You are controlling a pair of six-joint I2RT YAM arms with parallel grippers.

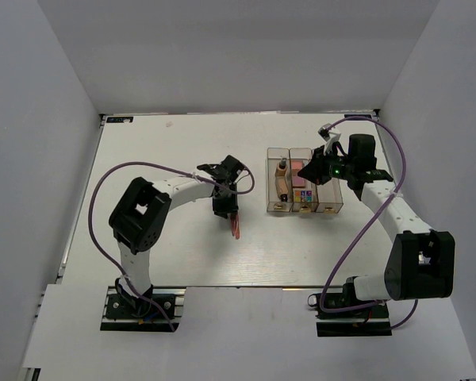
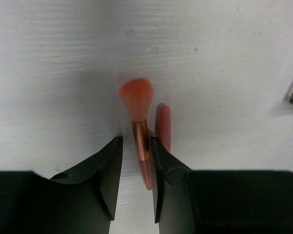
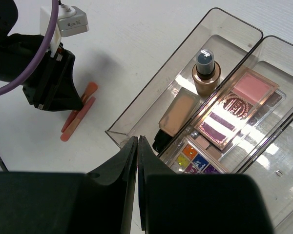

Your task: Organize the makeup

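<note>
A makeup brush [image 2: 139,131] with orange-pink bristles and a rose-gold ferrule lies on the white table, with a thin pink stick [image 2: 163,126] beside it. My left gripper [image 2: 136,141] is open and low, its fingers either side of the brush handle; the pink stick lies outside the right finger. In the top view it [image 1: 226,213] stands left of the clear box [image 1: 268,181]. The box holds a tan bottle [image 3: 205,73], a beige tube [image 3: 178,114] and eyeshadow palettes [image 3: 239,105]. My right gripper [image 3: 137,139] is shut and empty above the box's middle compartment.
The clear three-compartment box [image 3: 151,105] stands right of centre. A colourful palette [image 3: 198,158] lies in its middle compartment. The left arm's wrist [image 3: 49,83] hangs over the brush and stick. Grey walls enclose the table on three sides.
</note>
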